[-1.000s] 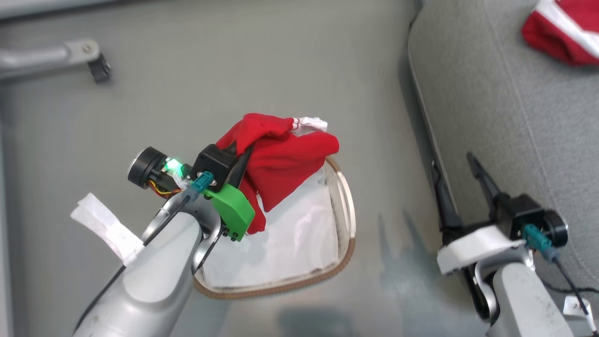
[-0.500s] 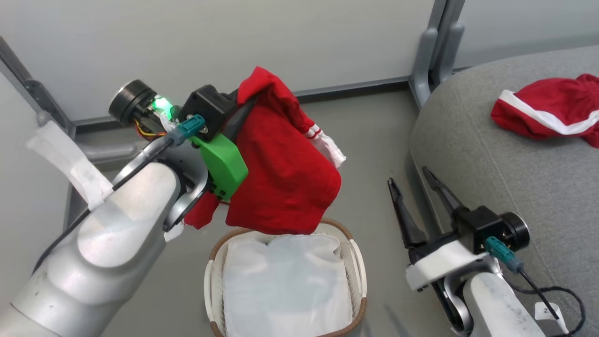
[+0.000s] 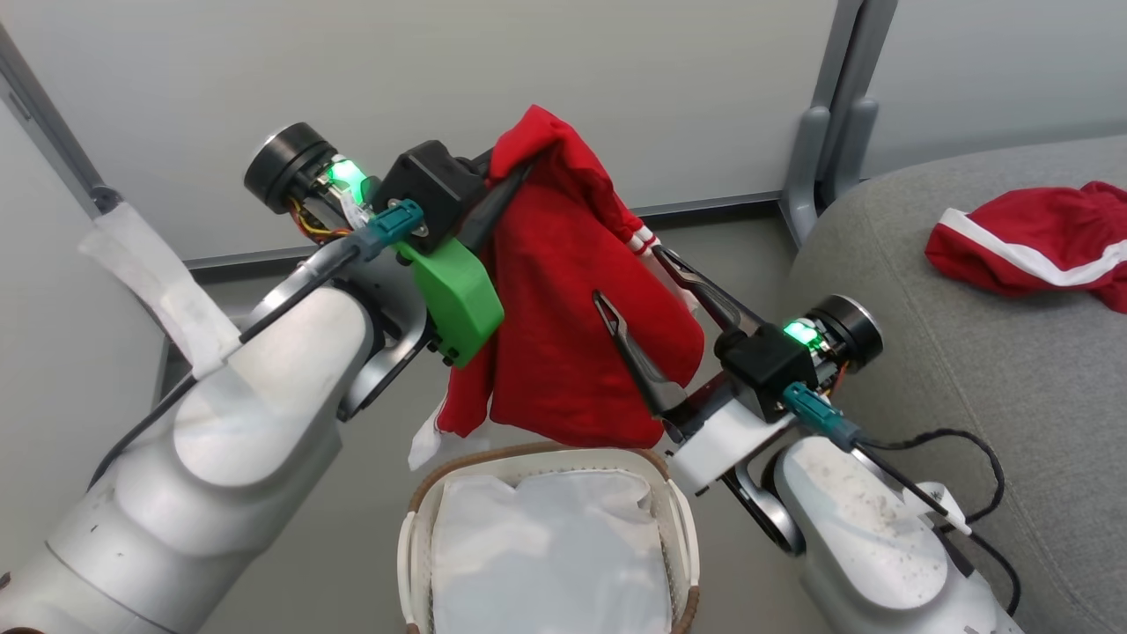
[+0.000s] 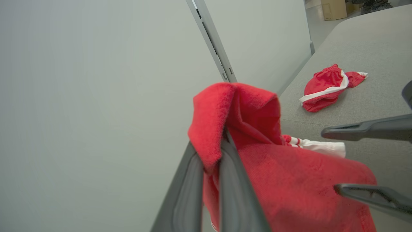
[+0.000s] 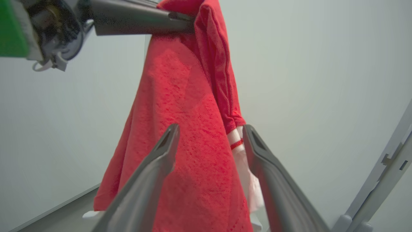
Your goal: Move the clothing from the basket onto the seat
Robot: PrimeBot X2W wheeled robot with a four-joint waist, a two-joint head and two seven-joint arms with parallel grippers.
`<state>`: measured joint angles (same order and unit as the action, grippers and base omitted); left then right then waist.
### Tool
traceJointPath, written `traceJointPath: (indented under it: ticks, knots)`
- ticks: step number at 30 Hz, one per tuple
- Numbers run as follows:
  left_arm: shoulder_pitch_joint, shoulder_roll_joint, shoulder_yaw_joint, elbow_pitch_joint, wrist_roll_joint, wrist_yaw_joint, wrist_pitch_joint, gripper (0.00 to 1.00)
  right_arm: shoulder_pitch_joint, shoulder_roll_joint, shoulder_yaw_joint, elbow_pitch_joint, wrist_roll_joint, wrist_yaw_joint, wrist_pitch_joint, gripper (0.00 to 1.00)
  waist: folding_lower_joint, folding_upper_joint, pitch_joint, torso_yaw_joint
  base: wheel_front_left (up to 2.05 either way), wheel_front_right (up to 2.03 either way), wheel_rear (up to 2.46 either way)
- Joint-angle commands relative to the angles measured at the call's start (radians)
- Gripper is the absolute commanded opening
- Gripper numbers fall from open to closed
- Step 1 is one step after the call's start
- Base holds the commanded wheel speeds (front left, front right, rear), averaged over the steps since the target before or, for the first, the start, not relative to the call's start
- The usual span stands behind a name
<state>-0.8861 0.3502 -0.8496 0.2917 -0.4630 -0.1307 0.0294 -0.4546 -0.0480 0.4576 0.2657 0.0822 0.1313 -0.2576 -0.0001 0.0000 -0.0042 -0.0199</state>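
Pinches the red garment (image 3: 563, 352) by its top in the left pincer (image 3: 515, 176), hanging lengthwise over the basket (image 3: 458, 467), open right pincer (image 3: 629, 275) beside its edge nearer the seat (image 3: 968, 396).

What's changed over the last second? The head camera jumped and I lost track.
The left gripper lifted the red garment from just over the basket to hang clear above it. The right gripper, open, swung from beside the seat in to the hanging cloth, not closed on it. The head camera tilted up. Unchanged: left grip shut, other garment on the seat, liner in basket.
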Motion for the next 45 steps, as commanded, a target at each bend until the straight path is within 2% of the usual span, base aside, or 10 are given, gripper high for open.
traceJointPath:
  ticks: [1,15,16,19,23,24,25,26,33,45]
  knots:
    - [-0.025,-0.010,-0.009,-0.009,-0.005,0.001,-0.009,0.00,-0.031,-0.005,0.009,0.029,-0.011,-0.001,0.002,1.00,0.0001,0.0000,-0.001,0.007,0.00,0.00,0.00]
    - [-0.003,-0.027,-0.074,-0.076,-0.026,0.002,-0.015,0.00,-0.205,-0.014,0.202,0.284,0.106,-0.001,0.063,1.00,0.0001,0.0000,-0.006,0.050,0.00,0.00,0.00]
    - [0.003,-0.026,-0.075,-0.078,-0.028,0.003,-0.015,0.00,-0.216,-0.014,0.218,0.295,0.119,-0.001,0.060,0.59,0.0001,0.0000,-0.006,0.052,0.00,0.00,0.00]
    - [0.018,-0.018,-0.072,-0.079,-0.039,0.011,-0.016,0.00,-0.233,-0.012,0.253,0.316,0.146,-0.001,0.051,0.00,0.0001,0.0000,-0.006,0.055,0.00,0.00,0.00]
    - [0.049,0.000,-0.058,-0.070,-0.064,0.027,-0.023,0.00,-0.247,-0.014,0.271,0.332,0.168,-0.001,0.033,0.00,0.0001,0.0000,-0.006,0.056,0.00,0.00,0.00]
    - [0.063,0.003,-0.050,-0.067,-0.075,0.032,-0.027,0.39,-0.249,-0.018,0.271,0.333,0.172,-0.001,0.029,0.00,0.0001,0.0000,-0.006,0.055,0.00,0.00,0.00]
    - [0.073,0.006,-0.044,-0.065,-0.082,0.037,-0.031,0.55,-0.249,-0.020,0.268,0.333,0.174,-0.001,0.026,0.00,0.0001,0.0000,-0.006,0.054,0.00,0.00,0.00]
    - [0.084,0.010,-0.037,-0.062,-0.089,0.041,-0.035,1.00,-0.248,-0.023,0.262,0.331,0.177,-0.001,0.022,0.00,0.0001,0.0000,-0.006,0.053,0.00,0.00,0.00]
    - [0.186,0.034,-0.007,-0.041,-0.134,0.087,-0.096,1.00,-0.230,-0.047,0.200,0.305,0.170,-0.001,0.003,0.00,0.0001,0.0000,-0.001,0.046,0.00,0.00,0.00]
    - [0.417,-0.033,-0.029,-0.009,-0.164,0.155,-0.251,1.00,-0.132,-0.115,-0.002,0.240,0.113,-0.001,-0.007,0.00,0.0001,0.0000,0.025,0.024,0.00,0.00,0.00]
